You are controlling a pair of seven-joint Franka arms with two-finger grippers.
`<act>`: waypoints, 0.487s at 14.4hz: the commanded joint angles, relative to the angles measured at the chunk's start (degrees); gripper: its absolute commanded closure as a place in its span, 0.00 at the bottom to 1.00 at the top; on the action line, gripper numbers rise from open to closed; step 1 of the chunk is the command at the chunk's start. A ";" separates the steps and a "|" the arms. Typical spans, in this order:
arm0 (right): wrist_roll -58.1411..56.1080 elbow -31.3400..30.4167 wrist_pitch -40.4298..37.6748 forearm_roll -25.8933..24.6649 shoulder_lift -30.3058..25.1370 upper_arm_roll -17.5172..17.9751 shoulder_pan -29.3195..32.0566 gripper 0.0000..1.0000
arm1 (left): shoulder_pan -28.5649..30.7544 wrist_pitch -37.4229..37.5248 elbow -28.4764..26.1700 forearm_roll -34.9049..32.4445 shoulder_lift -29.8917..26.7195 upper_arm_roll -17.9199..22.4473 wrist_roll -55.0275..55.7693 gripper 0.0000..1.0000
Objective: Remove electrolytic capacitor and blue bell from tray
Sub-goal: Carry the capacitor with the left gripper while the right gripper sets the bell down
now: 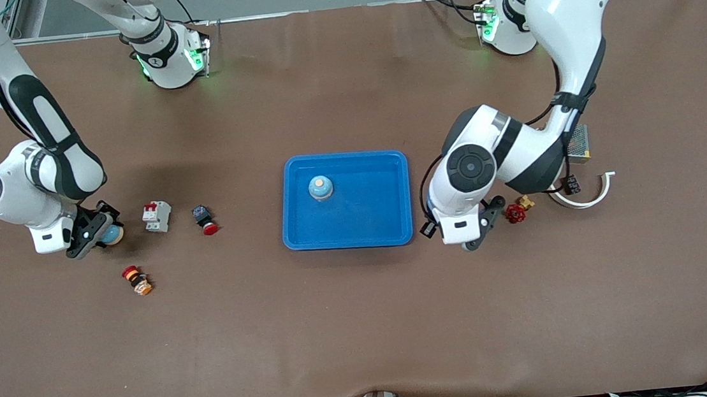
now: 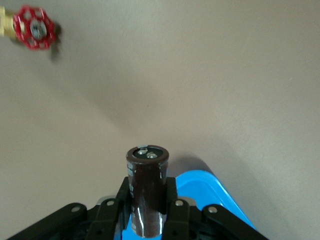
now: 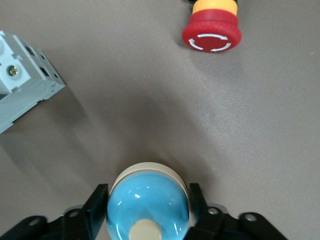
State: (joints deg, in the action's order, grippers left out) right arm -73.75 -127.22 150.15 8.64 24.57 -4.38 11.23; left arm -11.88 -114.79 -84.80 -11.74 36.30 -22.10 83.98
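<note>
Brown covers your desk [image 1: 364, 325], with the blue tray [image 1: 305, 228] at its middle holding one blue bell [image 1: 320, 188]. Your left gripper [image 2: 148, 210] hangs just beside the tray toward the left arm's end, jaws pinching the dark capacitor [image 2: 147, 192] upright. Your right gripper [image 3: 148, 210] sits at the right arm's end, jaws flanking a second blue bell [image 3: 148, 205]; whether they grip it, you cannot tell.

Dark brown cylindrical capacitor [image 2: 147, 192] base just above frame bottom; brass-bodied red-handwheel valve [image 2: 31, 28] clipped upper-left edge.
</note>
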 commanded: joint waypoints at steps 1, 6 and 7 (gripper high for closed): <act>-0.70 -0.05 0.41 1.20 -0.49 0.78 0.98 0.00 | 3.51 3.77 -1.78 0.57 -2.99 -0.05 -7.83 1.00; 1.40 6.53 -9.75 1.64 -3.29 0.87 0.28 0.00 | 9.76 5.99 -2.39 0.05 -3.87 -0.05 -21.99 1.00; 3.33 8.81 -13.79 1.64 -4.17 0.87 0.10 0.00 | 10.81 5.99 -2.48 -0.13 -3.87 -0.05 -24.19 1.00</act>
State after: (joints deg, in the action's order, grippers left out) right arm -72.76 -121.87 143.20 9.17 22.91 -4.13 11.22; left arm -2.63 -109.41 -85.23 -11.74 34.43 -22.02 63.94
